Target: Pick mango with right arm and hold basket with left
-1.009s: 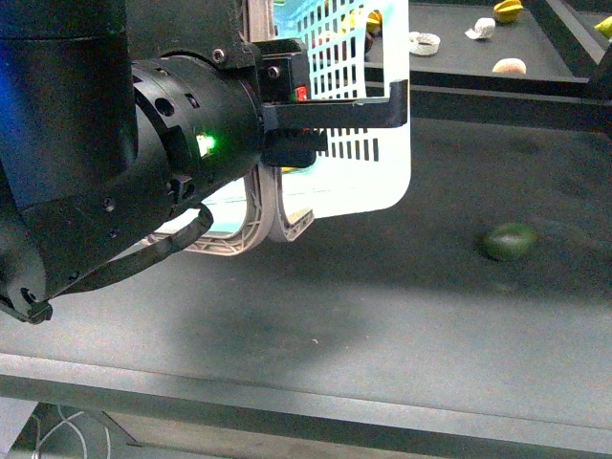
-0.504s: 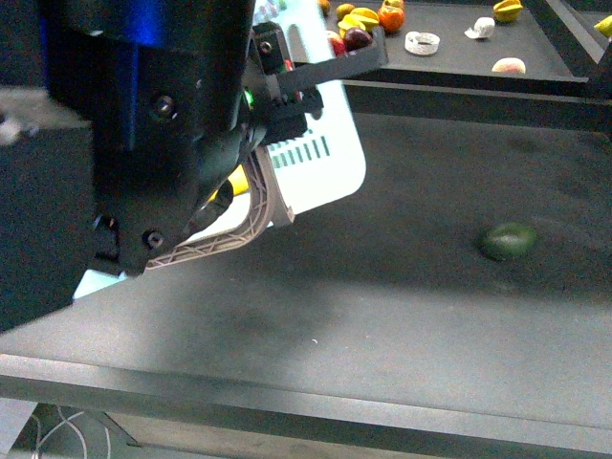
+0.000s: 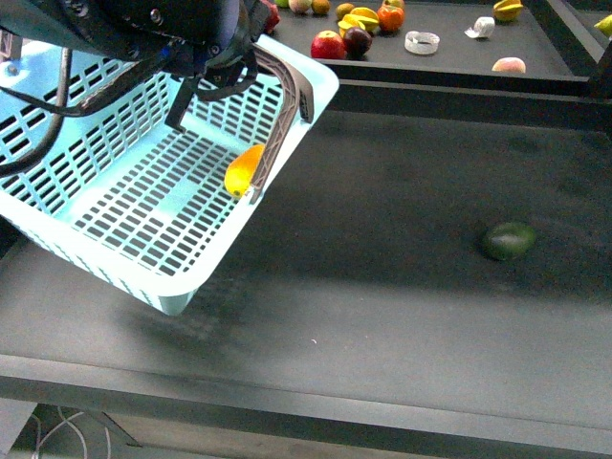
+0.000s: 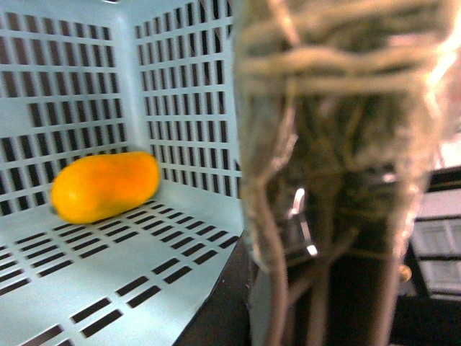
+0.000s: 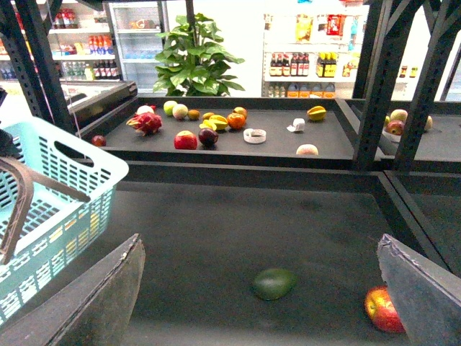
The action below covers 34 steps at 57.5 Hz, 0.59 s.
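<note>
Basket (image 3: 143,206) lowered since earlier frame, now tilted at frame left, handles (image 3: 287,91) under left tool (grip state unclear). Mango (image 3: 244,170) inside basket. Right tool (image 5: 263,288) spread, holding nothing. Avocado (image 3: 509,241) on surface (image 3: 382,296).

front: faces shelf | wrists: close (all share basket (image 3: 143,191))

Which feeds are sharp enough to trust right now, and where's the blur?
Left wrist view: basket handle right at the lens is badly blurred, mango slightly soft. Front view: crisp, basket casting a shadow on the table. Right wrist view: sharp, evenly lit, green fruit clear.
</note>
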Available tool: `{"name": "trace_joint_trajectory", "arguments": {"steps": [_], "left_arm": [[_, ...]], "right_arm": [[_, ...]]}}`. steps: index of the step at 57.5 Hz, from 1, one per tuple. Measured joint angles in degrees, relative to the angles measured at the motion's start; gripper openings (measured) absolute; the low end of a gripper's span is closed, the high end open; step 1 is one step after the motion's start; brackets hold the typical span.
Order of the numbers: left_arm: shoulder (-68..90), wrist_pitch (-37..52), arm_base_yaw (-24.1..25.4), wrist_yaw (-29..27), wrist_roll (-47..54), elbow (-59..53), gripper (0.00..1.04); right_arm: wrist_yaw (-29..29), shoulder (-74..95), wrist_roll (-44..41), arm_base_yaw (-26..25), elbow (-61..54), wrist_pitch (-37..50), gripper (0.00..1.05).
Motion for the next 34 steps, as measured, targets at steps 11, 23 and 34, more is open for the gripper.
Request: {"name": "trace_joint_trajectory", "arguments": {"steps": [11, 23, 34], "left_arm": [[8.83, -3.02, 3.93, -3.08, -10.1, 10.99, 0.05], [16.04, -6.14, 7.78, -3.15, -16.98, 19.87, 0.05], [21.38, -9.25, 9.25, 0.07, -19.39, 26.56, 0.13]], "right_arm": [[-0.04, 0.0, 0.0, 0.0, 0.0, 0.0, 0.96], [-0.02, 0.0, 0.0, 0.0, 0.0, 0.0, 0.96], [-0.02, 0.0, 0.0, 0.0, 0.0, 0.0, 0.96]]}}
